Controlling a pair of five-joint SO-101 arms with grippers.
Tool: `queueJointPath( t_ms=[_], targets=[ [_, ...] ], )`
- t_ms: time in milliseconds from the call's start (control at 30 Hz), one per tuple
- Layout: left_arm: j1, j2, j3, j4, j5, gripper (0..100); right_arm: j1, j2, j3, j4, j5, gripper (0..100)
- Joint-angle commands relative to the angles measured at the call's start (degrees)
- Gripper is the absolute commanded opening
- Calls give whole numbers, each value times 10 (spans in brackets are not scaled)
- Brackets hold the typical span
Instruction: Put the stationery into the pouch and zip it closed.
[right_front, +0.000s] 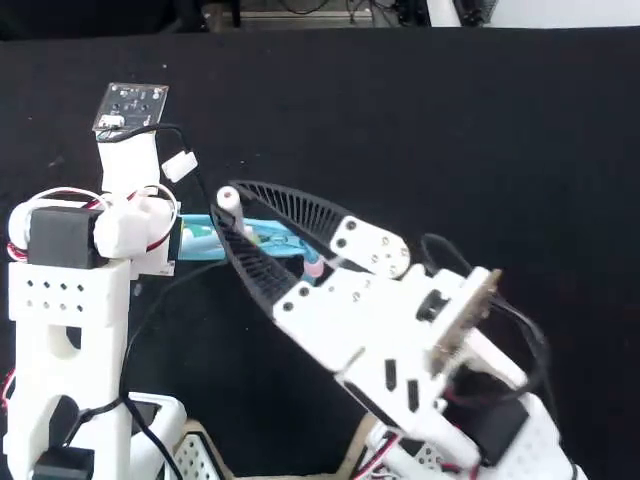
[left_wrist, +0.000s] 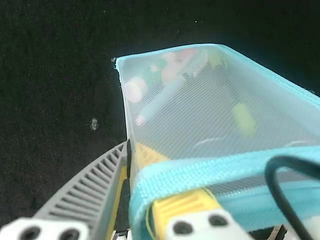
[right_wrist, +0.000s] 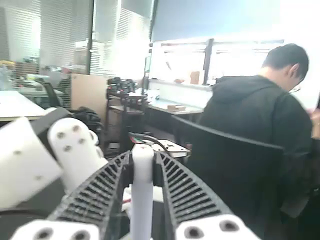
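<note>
fingers on both grippers are closed on something, above a matte black table (right_front: 450, 130) that runs on past them. beyond the right fingertips, the right wrist view opens onto an office, with slatted blinds (right_wrist: 50, 40) over bright windows, a desk (right_wrist: 170, 107) and a black chair back (right_wrist: 230, 160).

the left gripper (left_wrist: 134, 150) presses its grey ribbed finger (left_wrist: 95, 190) and its yellow-faced finger (left_wrist: 185, 207) together on one end of the pouch (left_wrist: 200, 115). the turquoise zip band folds over the yellow face. the right gripper (right_front: 228, 208) has two black ribbed fingers (right_front: 290, 210), bowed apart at the base and drawn together at the tips. they pinch a white stick (right_front: 228, 196) that stands roughly upright between them.

the pouch is clear mesh with turquoise edging. it stretches away from the left fingertips and passes beneath the right fingers, whose gap shows turquoise and pink below. the stationery lies inside it, past the left fingertips: a pale blue pen-like piece (left_wrist: 160, 100), a yellow piece (left_wrist: 245, 120), and pink and green bits at the far end. the white stick sits over the pouch, near the end the left fingers grip. whether it touches the mesh cannot be told, nor whether the zip is open.
</note>
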Motion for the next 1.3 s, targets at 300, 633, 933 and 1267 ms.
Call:
queueJointPath(
  t_ms=[300, 633, 933, 1267],
  targets=[
    [6, 6, 7, -5, 7, 30, 52, -9, 45, -178, 19, 11],
    [1, 5, 2, -5, 7, 30, 49, -4, 62, -191, 19, 11],
    [0, 5, 2, -5, 7, 30, 48, -5, 111, -192, 19, 11],
    [0, 5, 2, -5, 7, 30, 48, -52, 211, -187, 19, 11]
  ],
)
